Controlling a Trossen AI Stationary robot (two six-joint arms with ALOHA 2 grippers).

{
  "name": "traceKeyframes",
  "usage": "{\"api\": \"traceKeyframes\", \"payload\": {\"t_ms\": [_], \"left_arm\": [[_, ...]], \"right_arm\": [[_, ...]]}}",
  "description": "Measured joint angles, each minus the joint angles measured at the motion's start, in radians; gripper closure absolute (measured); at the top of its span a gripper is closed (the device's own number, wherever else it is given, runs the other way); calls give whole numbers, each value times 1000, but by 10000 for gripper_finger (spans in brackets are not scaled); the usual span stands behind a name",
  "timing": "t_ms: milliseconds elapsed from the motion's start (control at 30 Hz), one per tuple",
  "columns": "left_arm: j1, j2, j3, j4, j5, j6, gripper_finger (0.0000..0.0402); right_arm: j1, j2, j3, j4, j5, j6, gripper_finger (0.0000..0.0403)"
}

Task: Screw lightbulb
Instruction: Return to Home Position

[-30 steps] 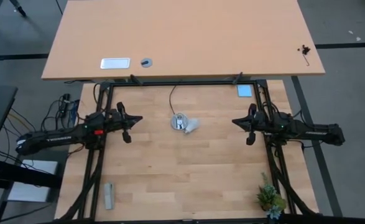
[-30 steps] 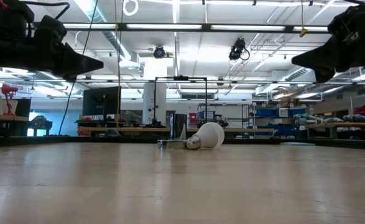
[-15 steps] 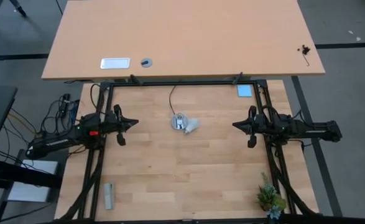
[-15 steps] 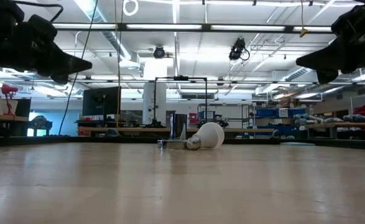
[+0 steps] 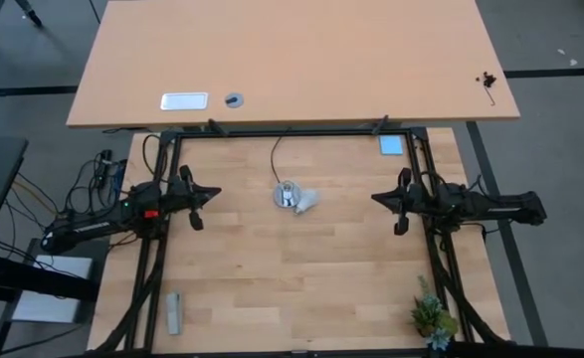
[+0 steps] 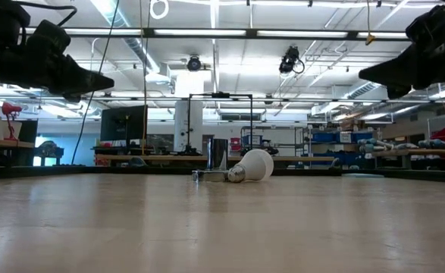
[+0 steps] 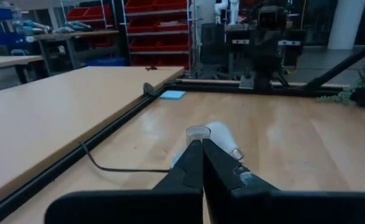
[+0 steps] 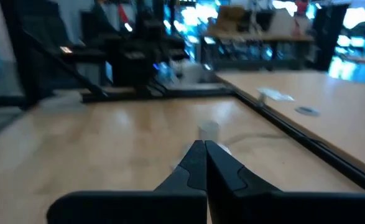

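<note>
Above the desk (image 5: 301,288), the left hand (image 5: 212,190) hangs near the left edge and the right hand (image 5: 376,196) near the right edge, both empty with fingers pressed together. Midway between them stands the socket (image 5: 286,194), and the bulb (image 5: 307,202) lies on its side just beside it.

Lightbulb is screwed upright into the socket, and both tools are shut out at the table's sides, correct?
No. The lightbulb lies on its side beside the socket, not screwed in, as the low view shows. The left tool and right tool are indeed shut, out at the table's sides.
</note>
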Motion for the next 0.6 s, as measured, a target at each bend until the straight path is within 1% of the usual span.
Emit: {"api": "traceKeyframes", "payload": {"t_ms": [100,167,233,367,467,600], "left_arm": [[0,0,16,-47,-6,4,401],[0,1,32,-86,-7,11,401],[0,0,48,-92,-10,22,401],[0,0,52,-89,-20,22,401],[0,0,47,-66,-19,22,401],[0,0,16,-12,-6,21,401]], "right_arm": [[0,1,48,-116,37,17,401],[4,1,73,-127,-16,16,401],[6,0,82,-93,-85,-10,402],[-17,0,51,-15,-153,-59,402],[-62,1,7,42,-179,-47,402],[-127,1,-46,130,-260,-15,402]]}}
